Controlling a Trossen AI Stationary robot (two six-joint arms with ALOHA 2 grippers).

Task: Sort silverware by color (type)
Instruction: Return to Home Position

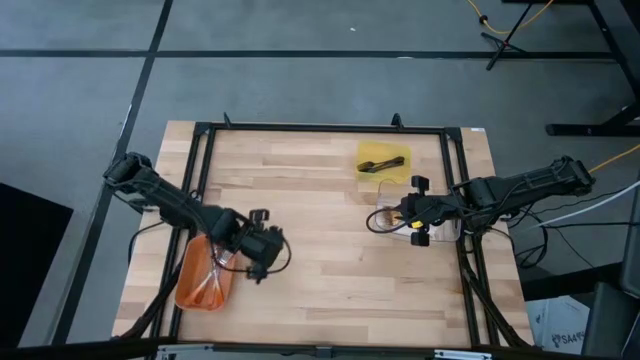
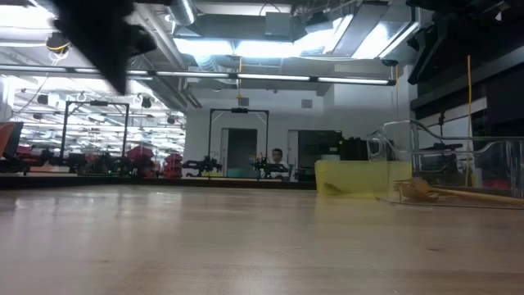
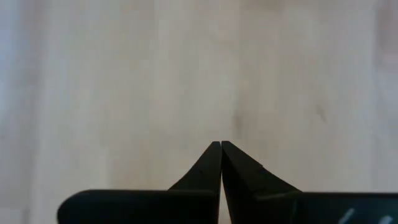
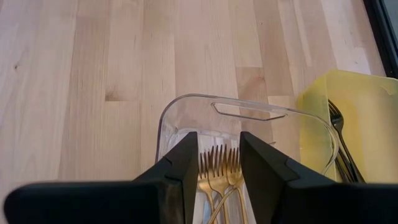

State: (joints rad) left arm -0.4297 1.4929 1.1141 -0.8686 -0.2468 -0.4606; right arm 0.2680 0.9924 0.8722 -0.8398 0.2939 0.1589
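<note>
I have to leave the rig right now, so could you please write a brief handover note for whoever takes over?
Left gripper: shut, empty, over bare table beside the orange bin.
Right gripper: open, empty, hanging over the clear bin.
Silverware: gold forks in the clear bin, black forks in the yellow bin, silver forks in the orange bin.
Done: sorting looks finished; the high view shows no silverware loose on the table.
Left: probably only bringing both arms back to their home position.
</note>
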